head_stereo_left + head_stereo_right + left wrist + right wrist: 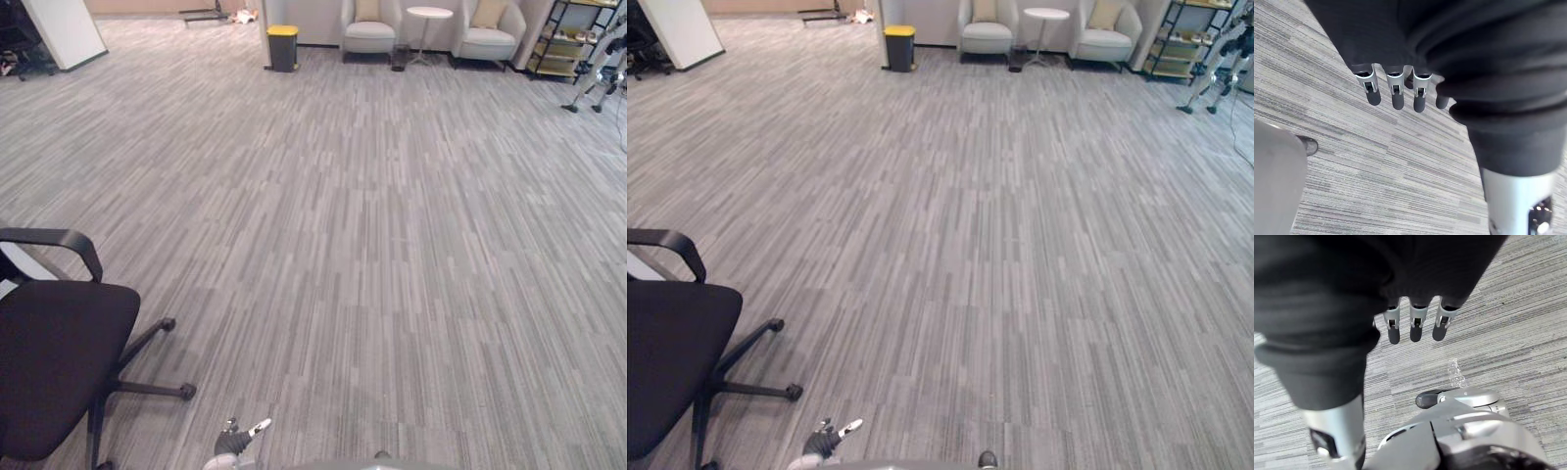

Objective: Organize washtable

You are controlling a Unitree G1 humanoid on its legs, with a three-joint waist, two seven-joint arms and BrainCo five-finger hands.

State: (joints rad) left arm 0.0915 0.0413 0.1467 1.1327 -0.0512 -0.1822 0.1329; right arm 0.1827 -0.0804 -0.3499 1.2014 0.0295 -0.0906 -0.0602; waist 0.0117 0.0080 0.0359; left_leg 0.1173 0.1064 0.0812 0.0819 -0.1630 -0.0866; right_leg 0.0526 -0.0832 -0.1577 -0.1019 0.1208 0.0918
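1. The left hand (1395, 93) hangs over the grey striped carpet floor (392, 245). Its fingers (1373, 90) are straight, side by side and point down at the carpet. The hand is relaxed and holds nothing.
2. The right hand (1414, 328) hangs the same way over the same carpet. Its fingers (1394, 330) are straight, pointing down, with nothing in its grasp.
3. Both hands are clear of the floor and touch nothing.
4. A black office chair (59, 362) stands at the robot's near left. Its curved armrest (59, 240) is on the far side of the seat. Its star base reaches toward the middle of the floor on castors (186, 392).
5. A dark bin (282, 47) with a yellow lid stands upright at the far wall. The lid is on, so the contents cannot be seen.
6. To the right of the bin is one pale armchair (369, 29) and then a second armchair (488, 37). A small round white side table (429, 14) stands between them.
7. A shelf rack (568, 44) stands at the far right. There are things on its shelves, too small to identify.
8. A white panel (64, 29) stands at the far left.
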